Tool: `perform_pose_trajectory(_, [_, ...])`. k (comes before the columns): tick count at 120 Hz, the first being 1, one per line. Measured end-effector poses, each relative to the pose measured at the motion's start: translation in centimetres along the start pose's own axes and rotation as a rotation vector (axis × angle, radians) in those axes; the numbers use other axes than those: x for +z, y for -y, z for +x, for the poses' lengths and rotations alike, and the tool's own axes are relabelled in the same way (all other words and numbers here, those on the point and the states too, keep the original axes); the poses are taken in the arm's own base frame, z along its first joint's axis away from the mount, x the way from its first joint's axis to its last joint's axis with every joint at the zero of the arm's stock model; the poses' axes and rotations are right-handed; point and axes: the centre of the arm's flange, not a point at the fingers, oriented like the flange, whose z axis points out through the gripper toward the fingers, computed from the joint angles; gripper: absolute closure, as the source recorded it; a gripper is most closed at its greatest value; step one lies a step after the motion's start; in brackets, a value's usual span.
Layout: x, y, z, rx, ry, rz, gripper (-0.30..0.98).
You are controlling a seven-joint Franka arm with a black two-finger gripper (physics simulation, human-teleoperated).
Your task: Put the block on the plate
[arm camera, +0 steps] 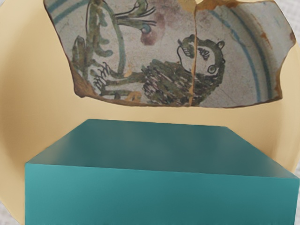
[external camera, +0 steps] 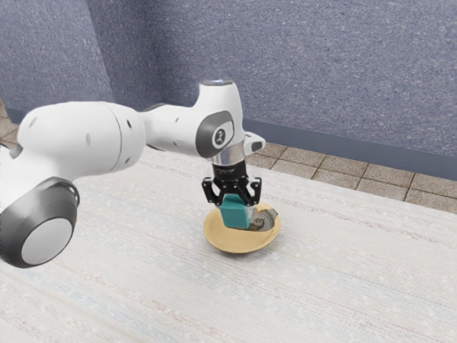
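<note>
My gripper (external camera: 232,197) points down over the yellow plate (external camera: 230,244), shut on the teal block (external camera: 235,215). In the exterior view the block overlaps the plate's interior; whether its underside touches the plate is hard to tell. The wrist view has the teal block (arm camera: 159,197) large at the lower edge, with the yellow plate (arm camera: 28,101) behind and around it.
A broken, painted ceramic piece (external camera: 265,220) lies in the plate beside the block; the wrist view also has this ceramic piece (arm camera: 154,61). The pale, patterned table surface (external camera: 343,279) surrounds the plate, and a blue-grey wall stands behind.
</note>
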Motion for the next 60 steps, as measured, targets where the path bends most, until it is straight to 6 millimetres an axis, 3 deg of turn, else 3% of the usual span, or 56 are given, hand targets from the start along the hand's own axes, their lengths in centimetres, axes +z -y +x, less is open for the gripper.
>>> perform_pose_trajectory(27, [1.3,-0.2,0.2,-0.004,0.005,0.003,0.28])
perform_pose_trajectory(60, [2.0,-0.6,0.3,0.001,-0.005,-0.004,0.1])
